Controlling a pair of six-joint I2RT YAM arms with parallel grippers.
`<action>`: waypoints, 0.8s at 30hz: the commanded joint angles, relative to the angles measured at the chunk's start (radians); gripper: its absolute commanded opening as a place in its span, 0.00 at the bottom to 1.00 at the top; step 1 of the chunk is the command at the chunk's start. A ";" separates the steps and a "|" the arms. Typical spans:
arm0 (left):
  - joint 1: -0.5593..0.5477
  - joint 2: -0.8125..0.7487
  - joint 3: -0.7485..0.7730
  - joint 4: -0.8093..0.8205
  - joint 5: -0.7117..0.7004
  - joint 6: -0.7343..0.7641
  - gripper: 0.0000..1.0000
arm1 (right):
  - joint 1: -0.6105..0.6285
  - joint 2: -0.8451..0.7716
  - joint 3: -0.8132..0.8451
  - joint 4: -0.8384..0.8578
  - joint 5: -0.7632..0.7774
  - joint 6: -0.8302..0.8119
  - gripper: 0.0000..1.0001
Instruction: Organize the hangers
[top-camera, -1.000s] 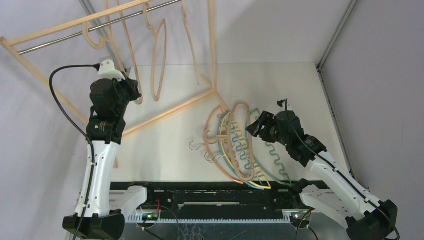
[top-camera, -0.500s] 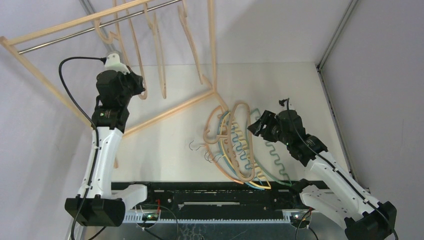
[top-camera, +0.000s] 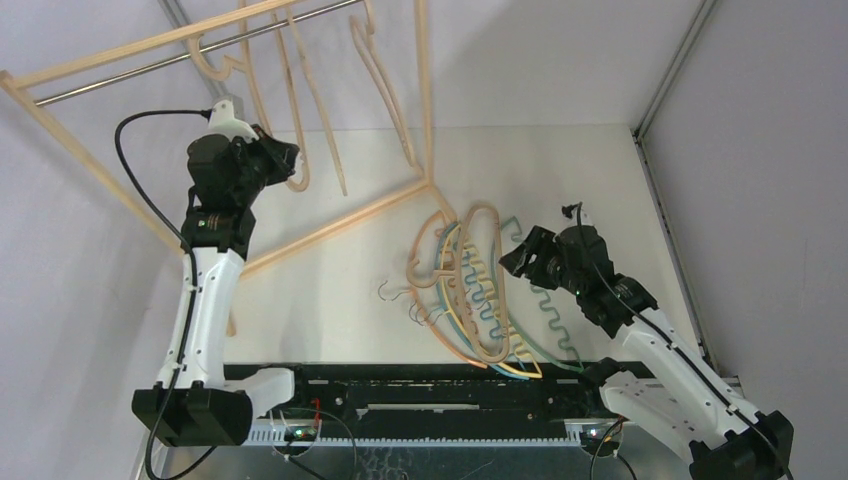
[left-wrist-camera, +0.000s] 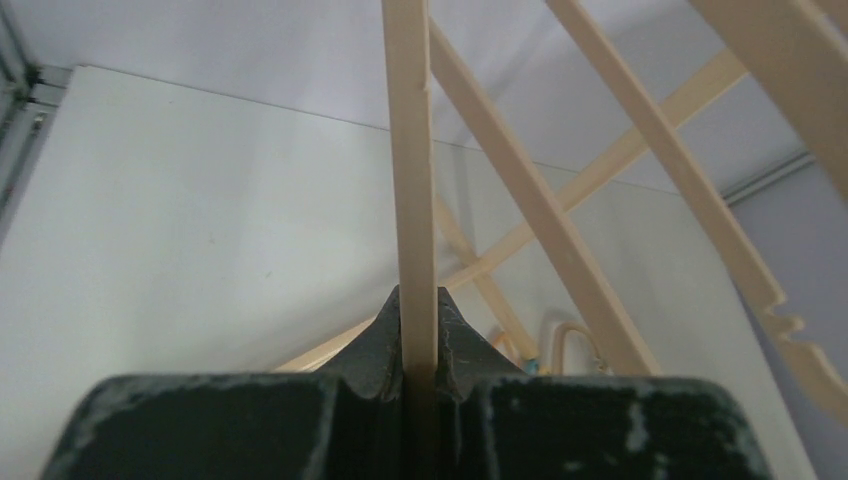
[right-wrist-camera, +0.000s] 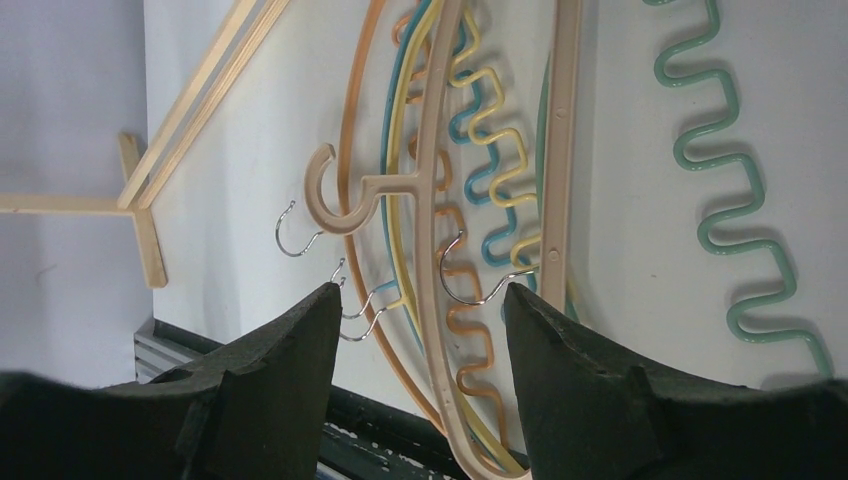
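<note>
Several hangers lie heaped on the table (top-camera: 330, 290): a pale beige one (top-camera: 487, 300) on top, with thin orange (right-wrist-camera: 465, 320), teal (right-wrist-camera: 490, 240), yellow (right-wrist-camera: 497, 160) and green (top-camera: 548, 312) wavy ones. Light-wood hangers (top-camera: 385, 90) hang from the rack's metal rail (top-camera: 130, 75). My left gripper (top-camera: 278, 160) is raised beside the rack and shut on the bar of a light-wood hanger (left-wrist-camera: 413, 180), its jaws (left-wrist-camera: 418, 300) pinching it edge-on. My right gripper (right-wrist-camera: 422, 292) hovers open over the heap's right side, across from the wire hooks (right-wrist-camera: 470, 285); nothing sits between its fingers.
The big light-wood rack frame (top-camera: 340, 225) slants across the table's left half, its foot meeting the heap's far end. A black rail (top-camera: 400, 385) runs along the near edge between the arm bases. Grey walls close in on both sides.
My left gripper has swung right with its wooden hanger, and the hangers on the rail have swung with it. My right gripper has drifted slightly nearer, still open.
</note>
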 joint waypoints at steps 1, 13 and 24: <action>0.011 0.012 0.046 0.091 0.115 -0.084 0.00 | -0.012 -0.031 -0.009 0.013 -0.002 -0.009 0.69; 0.011 0.085 0.139 0.070 0.190 -0.155 0.03 | -0.028 -0.060 -0.021 -0.001 0.003 -0.011 0.69; 0.006 0.065 0.125 0.030 0.162 -0.134 0.19 | -0.034 -0.046 -0.027 0.019 -0.014 -0.011 0.68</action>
